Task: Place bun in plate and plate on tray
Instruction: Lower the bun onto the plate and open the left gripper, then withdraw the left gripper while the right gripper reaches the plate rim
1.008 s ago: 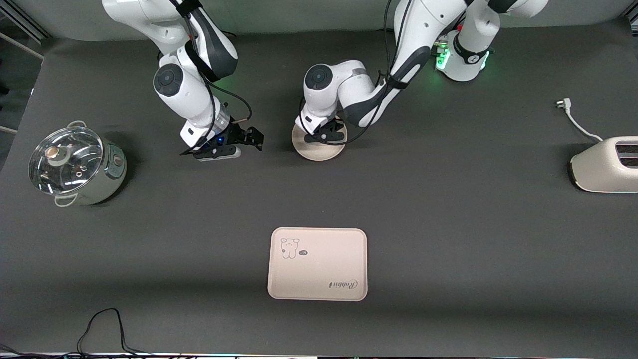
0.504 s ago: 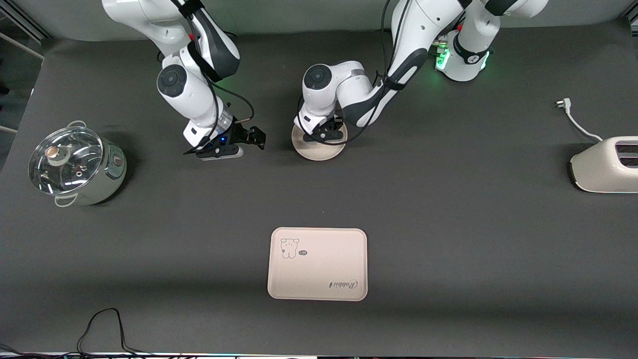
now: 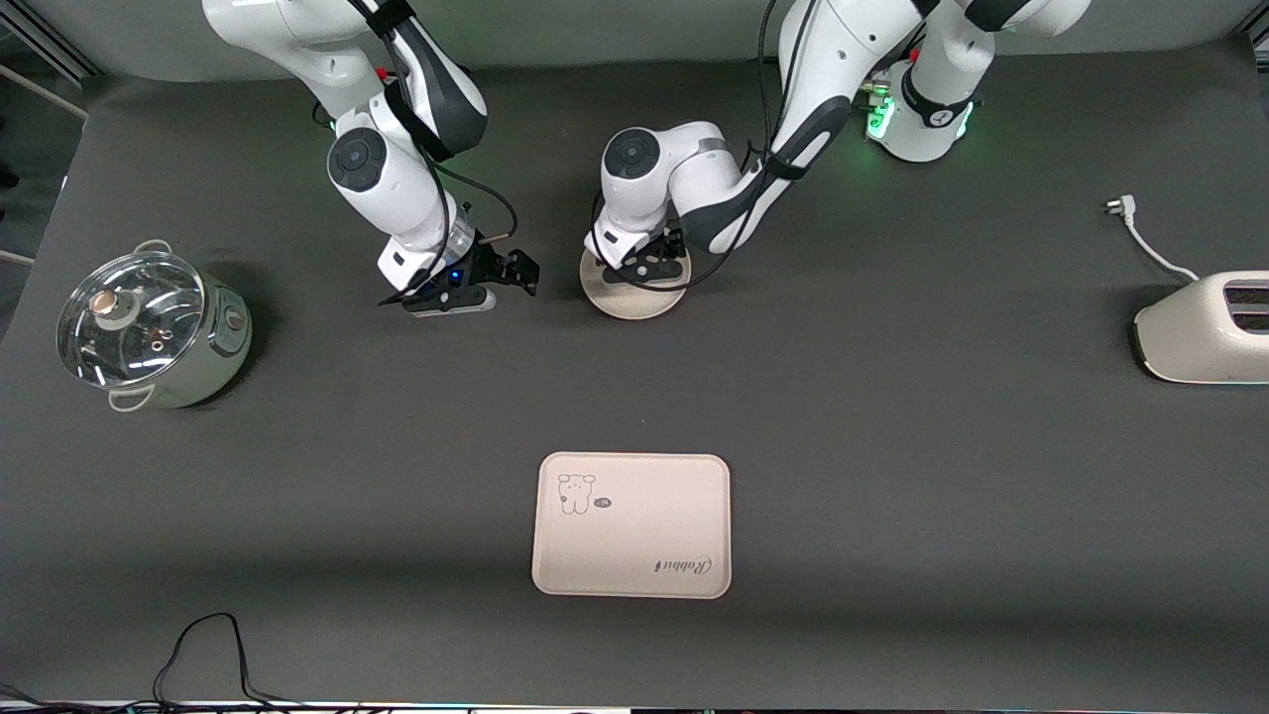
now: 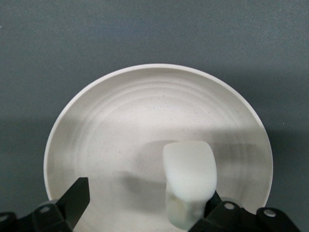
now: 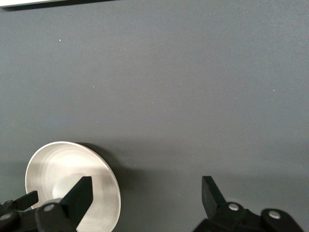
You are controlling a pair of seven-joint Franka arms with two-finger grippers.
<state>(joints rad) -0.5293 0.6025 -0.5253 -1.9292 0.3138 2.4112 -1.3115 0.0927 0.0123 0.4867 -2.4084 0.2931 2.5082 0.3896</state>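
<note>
The round cream plate lies on the table between the two arms. My left gripper hangs low over it and hides the bun in the front view. In the left wrist view the white bun stands in the plate, against one finger of my left gripper. The jaws are wide open and the other finger is well apart from the bun. My right gripper is open and empty, high over the table beside the plate, toward the right arm's end. Its wrist view shows the plate by my right gripper. The tray lies nearer the front camera.
A cream electric pot with a glass lid stands at the right arm's end of the table. A white toaster with its cord and plug is at the left arm's end. A black cable lies at the front edge.
My right arm has moved sideways toward the plate. My left gripper has stayed over the plate.
</note>
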